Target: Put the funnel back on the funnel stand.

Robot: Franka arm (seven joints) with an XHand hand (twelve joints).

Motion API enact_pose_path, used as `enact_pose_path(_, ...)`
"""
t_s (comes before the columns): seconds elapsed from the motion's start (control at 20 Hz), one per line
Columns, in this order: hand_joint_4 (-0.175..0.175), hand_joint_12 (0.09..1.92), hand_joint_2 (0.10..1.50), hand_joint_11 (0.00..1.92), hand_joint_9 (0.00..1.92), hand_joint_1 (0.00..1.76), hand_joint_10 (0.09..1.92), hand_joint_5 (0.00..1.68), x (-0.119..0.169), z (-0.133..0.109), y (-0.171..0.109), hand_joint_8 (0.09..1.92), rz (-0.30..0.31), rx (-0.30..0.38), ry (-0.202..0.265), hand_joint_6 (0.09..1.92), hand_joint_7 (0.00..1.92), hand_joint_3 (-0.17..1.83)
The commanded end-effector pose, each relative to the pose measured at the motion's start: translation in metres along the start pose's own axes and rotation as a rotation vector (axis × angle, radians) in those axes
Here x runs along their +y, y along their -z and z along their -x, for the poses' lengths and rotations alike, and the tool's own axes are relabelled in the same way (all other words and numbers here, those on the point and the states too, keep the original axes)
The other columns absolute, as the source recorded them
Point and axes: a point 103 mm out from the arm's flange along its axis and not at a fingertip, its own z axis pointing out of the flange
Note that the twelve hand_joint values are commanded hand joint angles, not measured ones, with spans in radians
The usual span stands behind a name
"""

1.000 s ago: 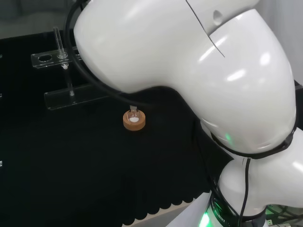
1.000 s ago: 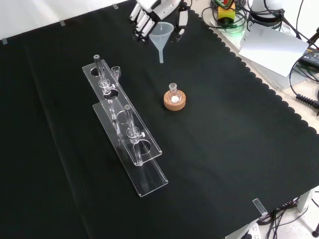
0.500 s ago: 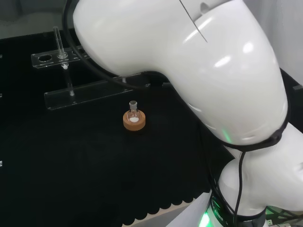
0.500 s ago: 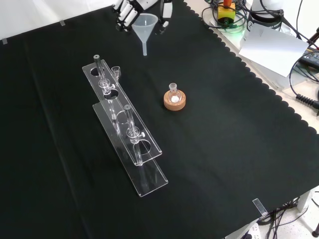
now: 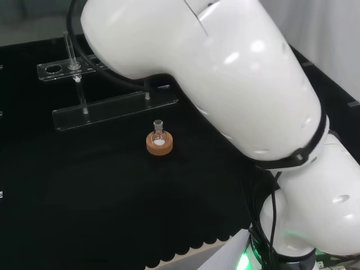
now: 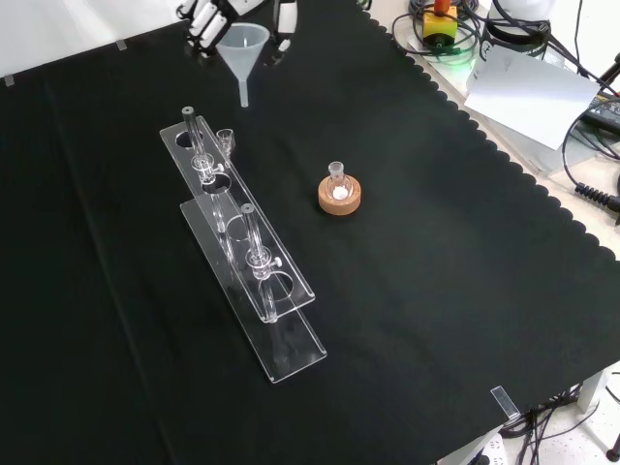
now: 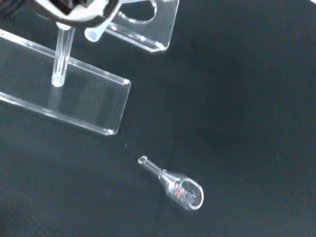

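Holding: the funnel (image 6: 242,48), clear, hangs upright with its spout down at the front view's top, above the black cloth and just beyond the far end of the funnel stand (image 6: 242,254)
Hand: the hand (image 6: 208,14) has its fingers (image 6: 197,19) curled round the funnel's cone
Funnel stand: clear, two-tiered, on the counter (image 6: 436,291); its holes carry no funnel
Flask: a small flask (image 6: 336,178) sits upright in a cork ring (image 6: 340,197), to the right of the stand in the front view

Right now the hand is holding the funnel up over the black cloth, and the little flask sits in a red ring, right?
Not quite: the front view shows the little flask in a brown cork ring, not a red one. The hand does hold the funnel over the black cloth.
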Motion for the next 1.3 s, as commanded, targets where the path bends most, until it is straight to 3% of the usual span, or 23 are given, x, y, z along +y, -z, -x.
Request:
enact_pose_path(0.05, -0.019, 1.35, 0.71, 0.50, 0.80, 0.85, 0.47, 0.62, 0.046, -0.007, 0.003, 0.65, 0.005, -0.005, 0.047, 0.84, 0.45, 0.67)
enact_pose_path(0.65, -0.020, 1.35, 0.71, 0.52, 0.80, 0.85, 0.47, 0.62, 0.071, -0.001, -0.012, 0.65, -0.019, 0.006, 0.054, 0.85, 0.45, 0.68)
enact_pose_path(1.3, -0.020, 1.34, 0.71, 0.52, 0.80, 0.86, 0.47, 0.62, 0.077, 0.008, -0.014, 0.65, 0.047, 0.010, 0.037, 0.85, 0.45, 0.67)
